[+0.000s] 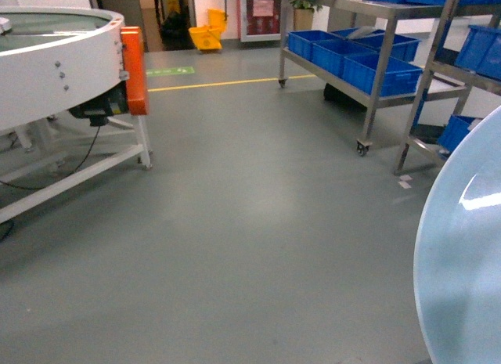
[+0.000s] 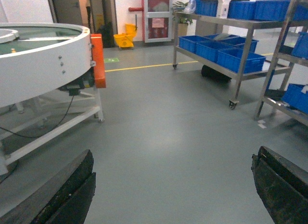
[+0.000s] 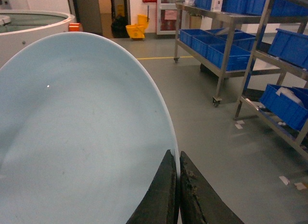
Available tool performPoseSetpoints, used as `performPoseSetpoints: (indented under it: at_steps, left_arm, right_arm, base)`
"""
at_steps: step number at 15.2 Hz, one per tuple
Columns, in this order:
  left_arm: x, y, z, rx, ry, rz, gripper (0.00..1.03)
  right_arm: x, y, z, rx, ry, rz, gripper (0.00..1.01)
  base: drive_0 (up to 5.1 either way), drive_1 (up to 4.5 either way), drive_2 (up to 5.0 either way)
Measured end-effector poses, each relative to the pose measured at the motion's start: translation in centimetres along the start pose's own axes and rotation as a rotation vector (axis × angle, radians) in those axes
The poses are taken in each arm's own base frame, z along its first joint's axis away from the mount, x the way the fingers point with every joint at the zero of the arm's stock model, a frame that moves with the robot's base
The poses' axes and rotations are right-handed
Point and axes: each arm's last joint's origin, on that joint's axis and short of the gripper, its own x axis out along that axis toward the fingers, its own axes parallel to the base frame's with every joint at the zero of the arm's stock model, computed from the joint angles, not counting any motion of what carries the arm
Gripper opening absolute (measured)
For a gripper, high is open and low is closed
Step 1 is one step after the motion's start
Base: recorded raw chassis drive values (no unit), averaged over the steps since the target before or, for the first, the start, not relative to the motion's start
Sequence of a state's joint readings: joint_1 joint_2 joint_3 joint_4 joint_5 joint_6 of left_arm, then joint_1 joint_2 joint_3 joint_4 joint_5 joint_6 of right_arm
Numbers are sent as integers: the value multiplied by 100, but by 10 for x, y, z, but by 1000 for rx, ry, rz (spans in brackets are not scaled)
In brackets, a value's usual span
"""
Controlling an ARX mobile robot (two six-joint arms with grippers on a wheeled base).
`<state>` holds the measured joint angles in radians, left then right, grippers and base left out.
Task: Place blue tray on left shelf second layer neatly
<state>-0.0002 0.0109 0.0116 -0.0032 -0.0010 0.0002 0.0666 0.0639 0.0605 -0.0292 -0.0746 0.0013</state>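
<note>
The blue tray (image 1: 463, 254) is pale, glossy and held up close, filling the lower right of the head view and the left of the right wrist view (image 3: 82, 127). My right gripper (image 3: 178, 156) is shut on its right rim, with the rim pinched between the two dark fingers. My left gripper (image 2: 173, 156) hangs open over bare floor, its fingers (image 2: 72, 190) wide apart and holding nothing. The left shelf (image 1: 382, 63) is a steel rack on castors several steps ahead to the right. Its low tier holds dark-blue crates (image 1: 368, 66). Neither gripper shows in the head view.
A big round white machine (image 1: 55, 59) with an orange panel (image 1: 135, 70) stands on the left, its frame legs and a cable on the floor. A second steel rack (image 1: 438, 74) with blue crates is at far right. A yellow mop bucket (image 1: 205, 37) sits beyond a yellow floor line (image 1: 227, 84).
</note>
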Motion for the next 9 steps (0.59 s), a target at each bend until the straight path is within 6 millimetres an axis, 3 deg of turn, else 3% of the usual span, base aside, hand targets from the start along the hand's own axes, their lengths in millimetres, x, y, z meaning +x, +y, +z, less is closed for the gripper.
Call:
performPoseSetpoints:
  at_steps: [9]
  left_arm:
    - [0, 0, 0, 0, 2, 2, 98]
  right_arm:
    - [0, 0, 0, 0, 0, 0, 2]
  base:
    - [-167, 267, -600]
